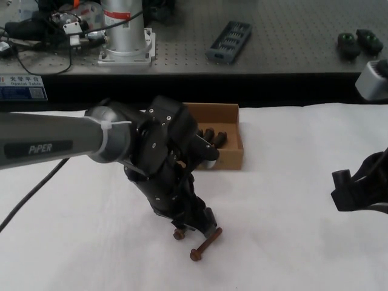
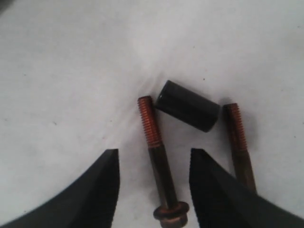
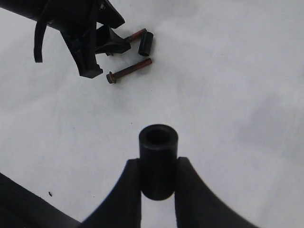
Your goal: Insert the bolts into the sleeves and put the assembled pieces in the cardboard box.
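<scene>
1. Two rust-orange bolts lying on the white, faintly fibrous cloth (image 1: 291, 182) of the desk (image 1: 285, 48): first bolt (image 2: 156, 161) with threaded tip, smooth shank and flanged head; second bolt (image 2: 237, 142) near it, partly hidden behind one black finger.
2. Left gripper (image 2: 153, 152) low over the cloth, tapered matte-black jaws apart, one on each side of the first bolt's shank, not closed on it.
3. Loose sleeve (image 2: 187, 105), a short, dull black cylinder, lying on its side between the two threaded ends.
4. Right gripper (image 3: 159, 175) well apart from the bolts, jaws clamped on the held sleeve (image 3: 158, 152), a black tube with its round bore in view.
5. Cardboard box (image 1: 227, 115), brown and open-topped, beyond the left arm; dark pieces (image 1: 209, 136) inside.
</scene>
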Tool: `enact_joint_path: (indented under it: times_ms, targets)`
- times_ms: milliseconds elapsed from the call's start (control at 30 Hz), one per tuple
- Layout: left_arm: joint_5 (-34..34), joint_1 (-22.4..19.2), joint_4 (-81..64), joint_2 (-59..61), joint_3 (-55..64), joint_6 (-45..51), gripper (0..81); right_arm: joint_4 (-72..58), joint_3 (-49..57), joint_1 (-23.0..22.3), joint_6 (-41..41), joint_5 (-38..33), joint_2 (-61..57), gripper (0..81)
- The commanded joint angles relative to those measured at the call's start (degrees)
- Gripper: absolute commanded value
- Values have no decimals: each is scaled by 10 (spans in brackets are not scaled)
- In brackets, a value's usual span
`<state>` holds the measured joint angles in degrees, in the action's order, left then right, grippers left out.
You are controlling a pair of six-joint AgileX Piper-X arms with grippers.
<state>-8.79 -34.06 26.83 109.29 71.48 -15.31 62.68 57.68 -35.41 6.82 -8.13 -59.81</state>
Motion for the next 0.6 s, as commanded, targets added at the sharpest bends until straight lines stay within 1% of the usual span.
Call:
enact_joint_path:
  times_ms: [0,267,567]
  targets:
    - [5,-2,6,3,6,-6,342,0,1,-1,-6,-3,5,25]
    - [4,-2,25,3,6,-6,342,0,1,-1,-6,-3,5,25]
    - [4,-2,20,31,6,-18,342,0,1,-1,-6,-3,5,25]
